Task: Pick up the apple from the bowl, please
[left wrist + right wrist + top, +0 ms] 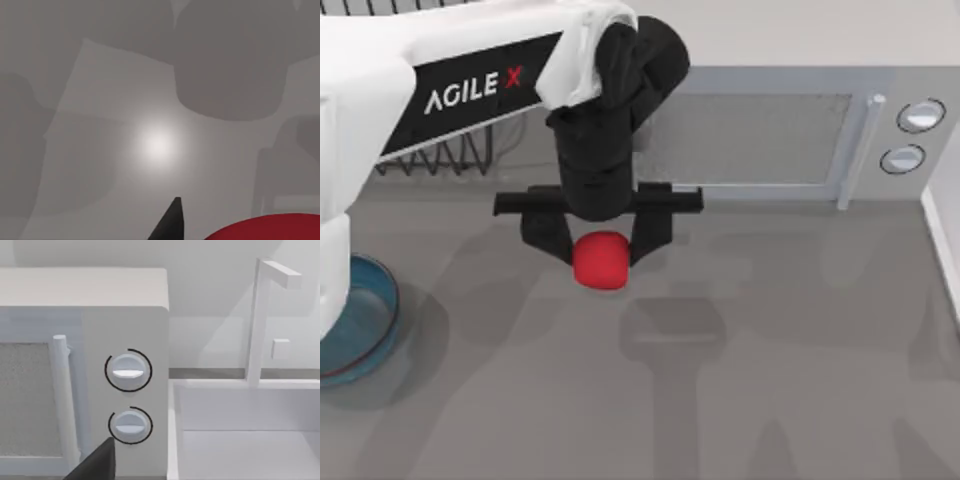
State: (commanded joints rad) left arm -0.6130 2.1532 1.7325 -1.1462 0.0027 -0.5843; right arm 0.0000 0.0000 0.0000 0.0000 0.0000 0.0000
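- Spanning the back edge of the counter (770, 350), a microwave (760, 135) with two round dials (128, 371) stands beside a white sink (250, 440)
- Reaching in from the left, the left arm (440, 80) hangs over the counter's middle
- Sitting at the counter's left edge, the blue bowl (365, 320) holds nothing
- Clamped around the apple (600, 260), the left gripper (600, 250) holds it above the counter, well apart from the bowl
- Facing the microwave dials, the right gripper shows one dark fingertip (97, 462); I cannot tell its state

Even, soft light; broad blurred shadows and one glare spot on the table (100, 100).
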